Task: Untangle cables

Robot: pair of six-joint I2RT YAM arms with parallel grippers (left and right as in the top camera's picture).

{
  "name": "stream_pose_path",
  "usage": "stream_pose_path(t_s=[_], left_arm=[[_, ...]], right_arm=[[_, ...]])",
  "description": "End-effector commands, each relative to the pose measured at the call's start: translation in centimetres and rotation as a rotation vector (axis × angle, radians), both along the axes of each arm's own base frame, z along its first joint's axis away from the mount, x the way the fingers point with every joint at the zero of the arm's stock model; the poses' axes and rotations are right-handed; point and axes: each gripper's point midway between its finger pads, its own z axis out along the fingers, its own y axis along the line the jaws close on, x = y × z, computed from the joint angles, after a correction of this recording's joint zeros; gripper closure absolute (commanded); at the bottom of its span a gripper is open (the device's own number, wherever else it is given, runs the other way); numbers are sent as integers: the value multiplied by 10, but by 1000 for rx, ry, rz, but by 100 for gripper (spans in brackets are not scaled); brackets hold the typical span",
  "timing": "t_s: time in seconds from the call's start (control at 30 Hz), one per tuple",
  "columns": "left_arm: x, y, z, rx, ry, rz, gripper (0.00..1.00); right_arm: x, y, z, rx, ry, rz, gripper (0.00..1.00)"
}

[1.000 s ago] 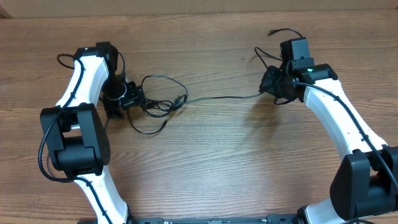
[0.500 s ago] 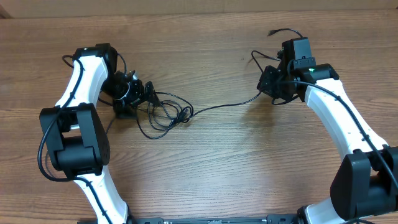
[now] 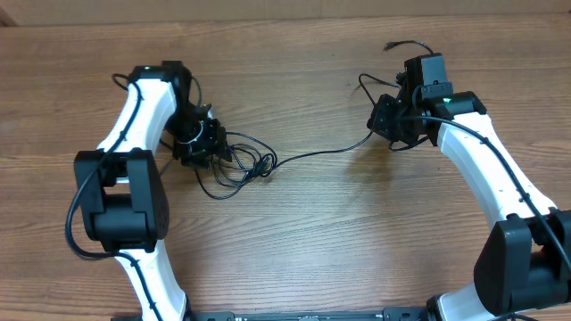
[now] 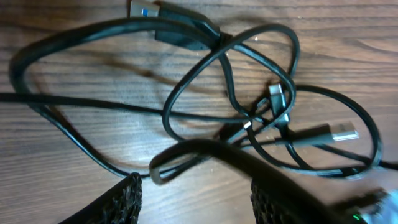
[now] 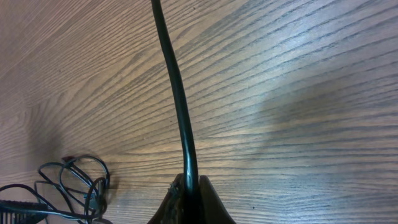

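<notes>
The cables (image 3: 239, 165) lie as a tangle of thin black loops on the wood, left of centre. One strand (image 3: 321, 153) runs from the tangle rightwards to my right gripper (image 3: 389, 121), which is shut on it. In the right wrist view that cable (image 5: 177, 93) rises straight out of the pinched fingertips (image 5: 208, 202). My left gripper (image 3: 203, 143) sits at the tangle's left edge. Seen from the left wrist, its gripper (image 4: 196, 186) is open, with bare wood between the fingers. A loop end (image 4: 163, 174) lies just ahead of them among the crossed cables (image 4: 230, 68), and the plug ends (image 4: 339, 132) are visible.
A loose cable end (image 3: 394, 44) curls behind the right wrist near the table's far edge. A blurred thick black cord (image 4: 292, 168) crosses close over the left gripper's right finger. Both white arms (image 3: 134, 125) flank the wooden table (image 3: 312, 232).
My left gripper has moved right, up to the tangle, and its jaws have narrowed. The stretched cable has gone slack and the loops have spread open. The right gripper barely moved.
</notes>
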Motion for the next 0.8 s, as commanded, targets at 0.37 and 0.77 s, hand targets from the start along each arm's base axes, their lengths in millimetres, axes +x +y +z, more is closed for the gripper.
stream_pose_path(t_s=[0.37,0.77], left_arm=[[-20,2,-32,126,60,-10,96],[18,18,76,-112,-88,110,96]], right_arm=[[8,-1,8,9,-25,-5,96],[11,-20,3,-100,-37,-45,96]])
